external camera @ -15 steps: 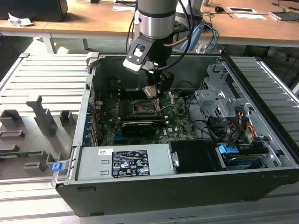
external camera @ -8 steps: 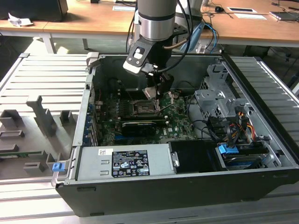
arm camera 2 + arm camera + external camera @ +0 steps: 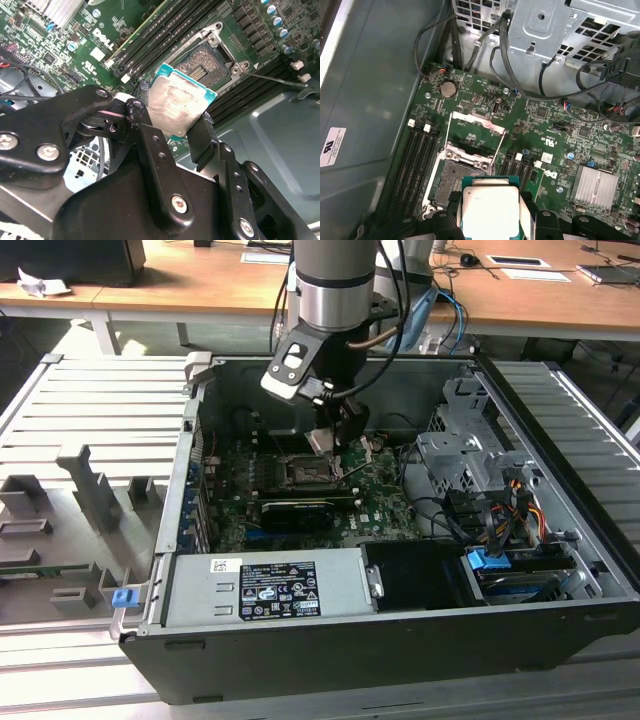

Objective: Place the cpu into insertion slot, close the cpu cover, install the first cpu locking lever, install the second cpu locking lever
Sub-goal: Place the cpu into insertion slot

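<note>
My gripper (image 3: 330, 438) hangs inside the open computer case, shut on the cpu (image 3: 321, 440) by two opposite edges. In both wrist views the cpu (image 3: 176, 102) (image 3: 490, 209) shows its dull silver face with a teal rim, held between the black fingers (image 3: 202, 134) (image 3: 530, 212). It hovers tilted just above the insertion slot (image 3: 202, 67) (image 3: 454, 179) (image 3: 304, 472), apart from it and partly over its far edge. The slot lies bare, its contact field visible. The cpu cover (image 3: 478, 123) stands flipped open on the slot's right side in the exterior view. A thin locking lever (image 3: 276, 80) sticks out beside the slot.
Memory slots (image 3: 415, 160) flank the socket. A long black card (image 3: 296, 512) lies in front of it in the exterior view. A grey drive cage (image 3: 470, 455) with cables is at the exterior view's right, and a power supply (image 3: 270, 590) sits along the case's front.
</note>
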Available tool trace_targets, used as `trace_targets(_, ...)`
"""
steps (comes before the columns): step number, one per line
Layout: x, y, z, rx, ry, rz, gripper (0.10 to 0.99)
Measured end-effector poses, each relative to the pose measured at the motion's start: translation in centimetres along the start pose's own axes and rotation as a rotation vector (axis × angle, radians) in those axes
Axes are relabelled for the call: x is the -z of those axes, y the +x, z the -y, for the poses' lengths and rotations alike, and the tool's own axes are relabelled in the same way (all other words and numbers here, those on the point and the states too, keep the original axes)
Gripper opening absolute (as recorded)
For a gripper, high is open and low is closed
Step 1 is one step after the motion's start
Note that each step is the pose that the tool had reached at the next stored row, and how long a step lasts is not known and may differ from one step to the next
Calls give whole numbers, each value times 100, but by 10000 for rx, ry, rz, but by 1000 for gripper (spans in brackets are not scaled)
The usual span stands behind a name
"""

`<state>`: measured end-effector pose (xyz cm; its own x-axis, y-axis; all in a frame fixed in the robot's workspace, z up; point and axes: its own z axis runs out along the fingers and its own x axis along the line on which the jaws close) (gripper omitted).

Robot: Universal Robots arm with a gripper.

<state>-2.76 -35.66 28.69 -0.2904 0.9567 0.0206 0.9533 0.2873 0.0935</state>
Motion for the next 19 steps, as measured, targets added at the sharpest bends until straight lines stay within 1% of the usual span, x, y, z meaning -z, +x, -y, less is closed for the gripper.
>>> trace_targets(19, -25, 0, 2, -702, -15, 65, 541)
